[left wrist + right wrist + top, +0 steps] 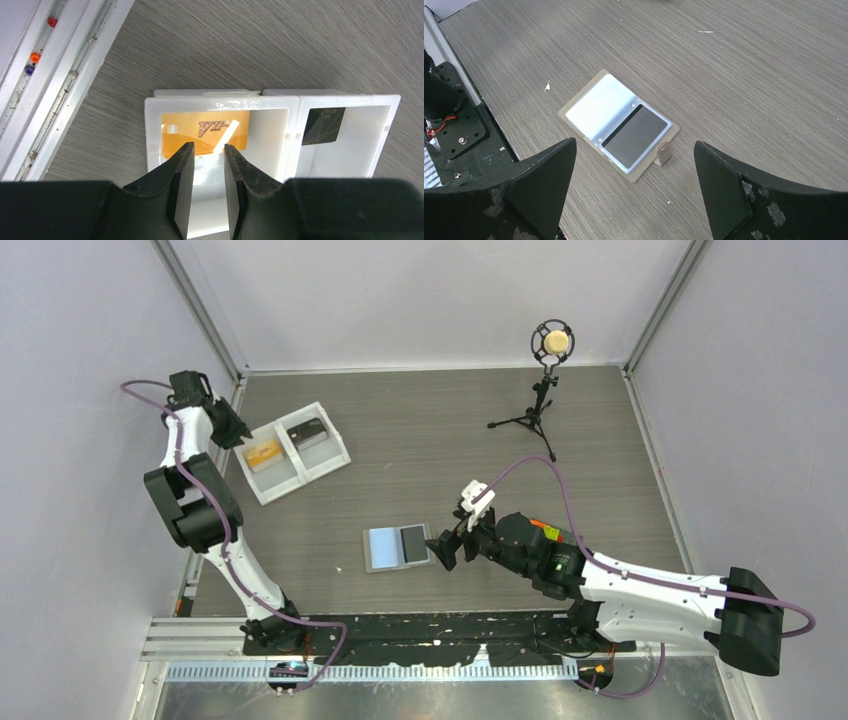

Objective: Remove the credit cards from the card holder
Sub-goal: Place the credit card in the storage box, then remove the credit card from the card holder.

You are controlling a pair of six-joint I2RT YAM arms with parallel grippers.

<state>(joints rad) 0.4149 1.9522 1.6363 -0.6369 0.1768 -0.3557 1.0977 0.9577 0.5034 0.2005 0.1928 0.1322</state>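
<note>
The card holder (398, 547) (619, 125) lies unfolded on the table, one half light blue and the other filled by a dark grey rectangle. An orange credit card (200, 132) (264, 452) lies in the left compartment of a white tray (225, 102). A dark credit card (324, 126) (306, 432) leans in the tray's right compartment. My left gripper (209, 147) (232, 430) hangs over the orange card's compartment, its jaws a little apart with nothing between them. My right gripper (634, 144) (445, 550) stands wide open just right of the card holder, not touching it.
A microphone on a small tripod (545, 380) stands at the back right. An aluminium frame rail (60, 85) runs close along the tray's left side. The card holder's snap tab (664, 153) sticks out toward my right gripper.
</note>
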